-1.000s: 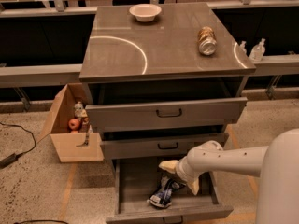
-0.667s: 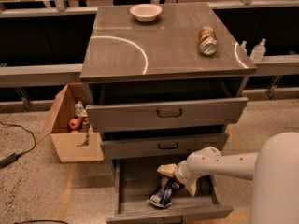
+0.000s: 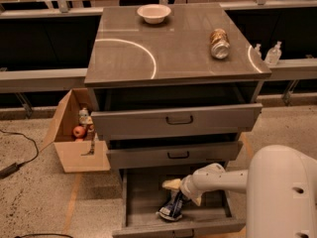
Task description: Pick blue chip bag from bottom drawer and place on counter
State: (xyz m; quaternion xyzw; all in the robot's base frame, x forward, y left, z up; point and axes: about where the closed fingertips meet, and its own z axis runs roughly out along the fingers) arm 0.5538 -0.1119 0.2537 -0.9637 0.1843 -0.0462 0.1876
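The blue chip bag (image 3: 171, 208) lies crumpled on the flat grey floor of the open bottom drawer (image 3: 143, 197), near its low front. My gripper (image 3: 182, 193) reaches into the drawer from the right on its white arm and sits right at the bag's upper end. Its cream fingers (image 3: 171, 184) are spread open, one on each side of the bag's top. The bag rests on the drawer floor. The counter (image 3: 173, 53) above is glossy grey-brown with white arc lines.
A white bowl (image 3: 154, 13) and a tan can (image 3: 219, 43) lying on its side are on the counter. The two upper drawers (image 3: 178, 120) stick out partly open above the gripper. A cardboard box (image 3: 74, 138) with small items stands at the left. Small bottles (image 3: 273, 53) stand at the right.
My gripper has moved down and a little left into the bottom drawer, closing in on the bag's top. The bag has stayed where it was.
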